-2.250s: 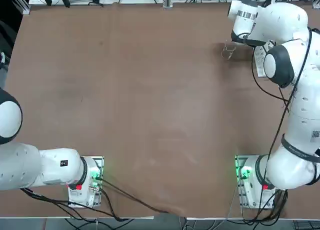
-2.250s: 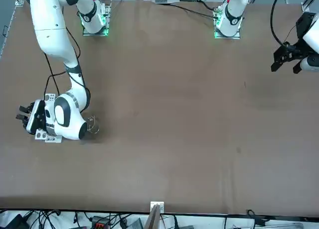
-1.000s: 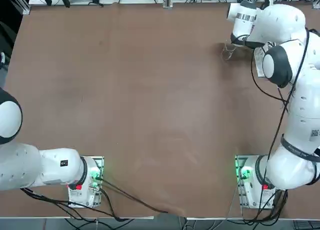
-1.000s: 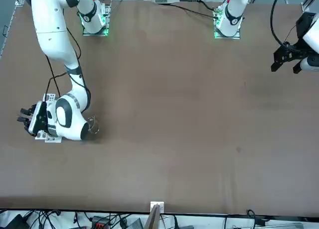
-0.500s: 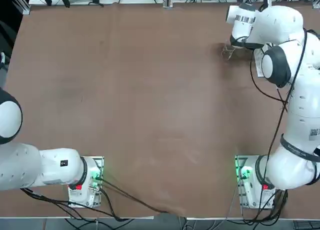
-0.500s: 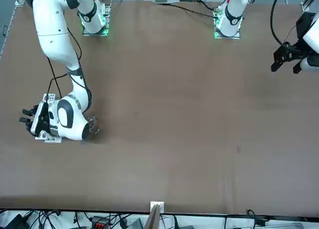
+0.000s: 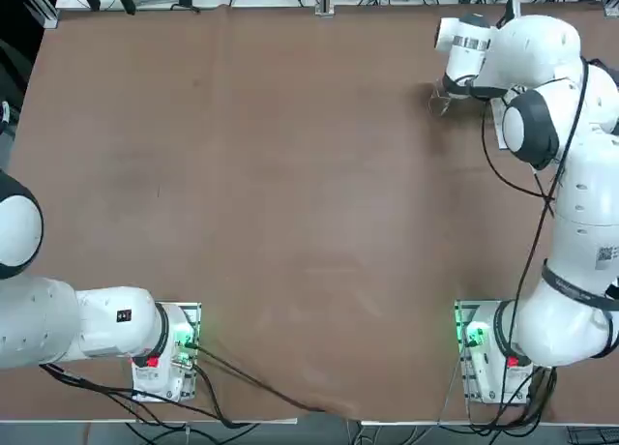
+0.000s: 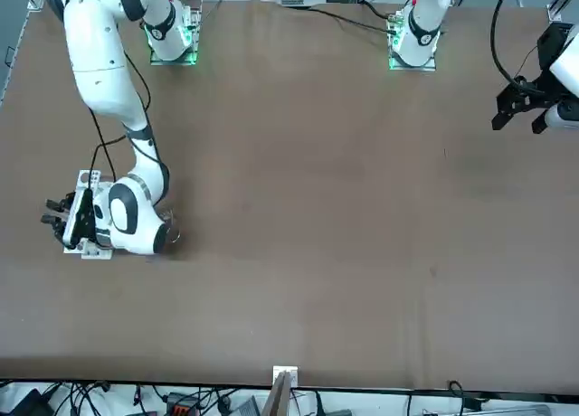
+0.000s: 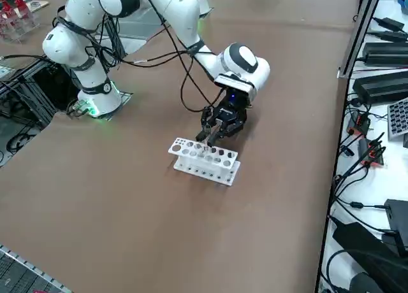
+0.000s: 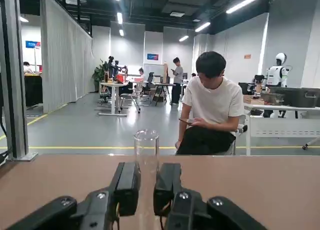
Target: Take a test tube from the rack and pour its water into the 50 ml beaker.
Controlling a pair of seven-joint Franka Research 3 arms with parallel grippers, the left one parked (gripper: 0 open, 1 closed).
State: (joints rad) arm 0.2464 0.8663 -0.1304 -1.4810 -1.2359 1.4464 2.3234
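Right side view: right claw [image 9: 210,132] clamped on the test tube [image 10: 146,155], over the rack [image 9: 204,160] on the worktop. Thin, slippery, fragile glass; grip upper shaft, gently.

Counter [image 7: 290,174]: matt brown board, smooth, faintly scuffed. Rack [image 9: 204,160], centre of the right side view: white moulded plastic, slightly glossy. Test tube [image 10: 146,150]: clear, smooth glass. Fingers [image 10: 128,187]: black matt plastic. Right arm shells [image 7: 542,48], upper right of the top view: glossy white plastic.
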